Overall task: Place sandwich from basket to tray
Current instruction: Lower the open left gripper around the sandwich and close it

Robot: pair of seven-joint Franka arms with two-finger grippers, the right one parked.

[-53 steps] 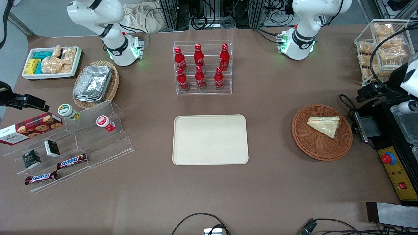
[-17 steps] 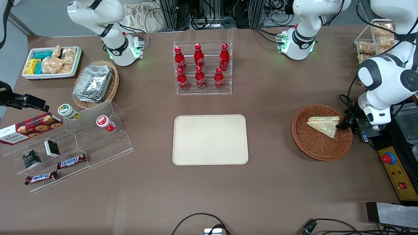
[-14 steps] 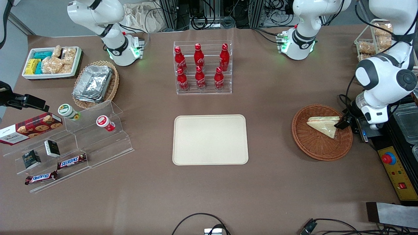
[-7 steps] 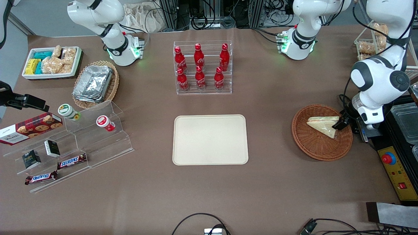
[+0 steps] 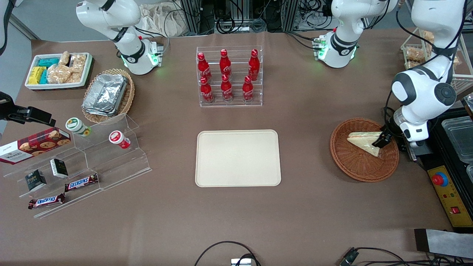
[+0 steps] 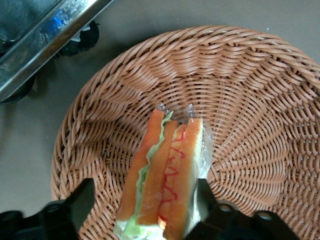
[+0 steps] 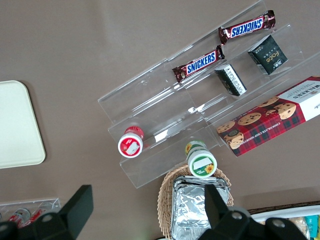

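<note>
Sandwich (image 6: pixel 167 175) lies in the wicker basket (image 5: pixel 354 166), the end effector (image 6: pixel 145 212) spread wide astride its cut edge.

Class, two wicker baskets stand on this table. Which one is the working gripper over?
The round reddish-brown wicker basket holding the wrapped triangular sandwich; the open gripper straddles that sandwich. The lighter oval wicker basket holds foil containers.

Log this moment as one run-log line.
phase: pre-grasp | end effector: open, straddling sandwich | sandwich: in basket | tray: bare
</note>
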